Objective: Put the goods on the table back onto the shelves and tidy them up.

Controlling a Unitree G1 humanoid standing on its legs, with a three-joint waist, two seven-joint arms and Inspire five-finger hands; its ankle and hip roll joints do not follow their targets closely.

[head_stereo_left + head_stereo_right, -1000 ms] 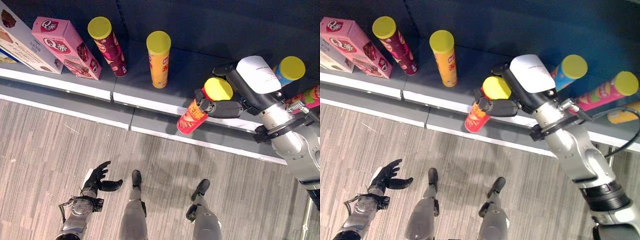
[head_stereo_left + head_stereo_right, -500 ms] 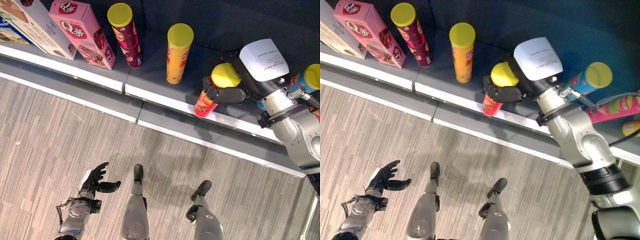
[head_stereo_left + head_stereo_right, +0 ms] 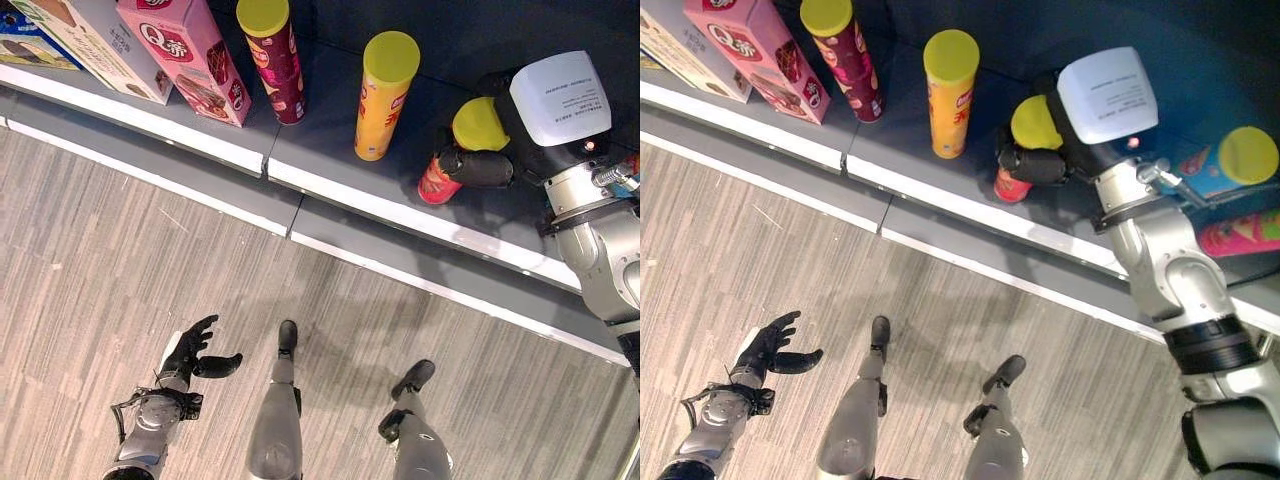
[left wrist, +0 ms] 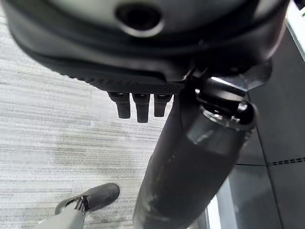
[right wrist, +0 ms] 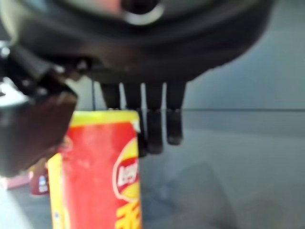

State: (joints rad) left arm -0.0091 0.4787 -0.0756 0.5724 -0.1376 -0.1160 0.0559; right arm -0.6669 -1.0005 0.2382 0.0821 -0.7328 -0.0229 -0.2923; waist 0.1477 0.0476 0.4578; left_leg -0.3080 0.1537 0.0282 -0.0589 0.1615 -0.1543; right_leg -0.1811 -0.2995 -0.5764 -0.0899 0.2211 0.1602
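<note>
A red snack can (image 3: pixel 438 181) with a yellow lid stands on the dark shelf (image 3: pixel 322 142), close to its white front edge. My right hand (image 3: pixel 488 166) is shut on it just below the lid; up close, the red can (image 5: pixel 101 171) sits between the thumb and the fingers (image 5: pixel 153 125). My left hand (image 3: pixel 190 354) hangs open low over the wooden floor, holding nothing, its fingers (image 4: pixel 138 106) relaxed.
Left of the red can stand an orange can (image 3: pixel 380 108), a maroon can (image 3: pixel 275 60) and a pink box (image 3: pixel 190 55), with more boxes (image 3: pixel 85 40) beyond. Right of my hand are a blue can (image 3: pixel 1230 165) and a pink can (image 3: pixel 1240 235) standing upright.
My right hand has carried the red can from over the shelf's front edge inward and stood it more upright on the shelf. The camera shifted. My left hand shifted a little.
</note>
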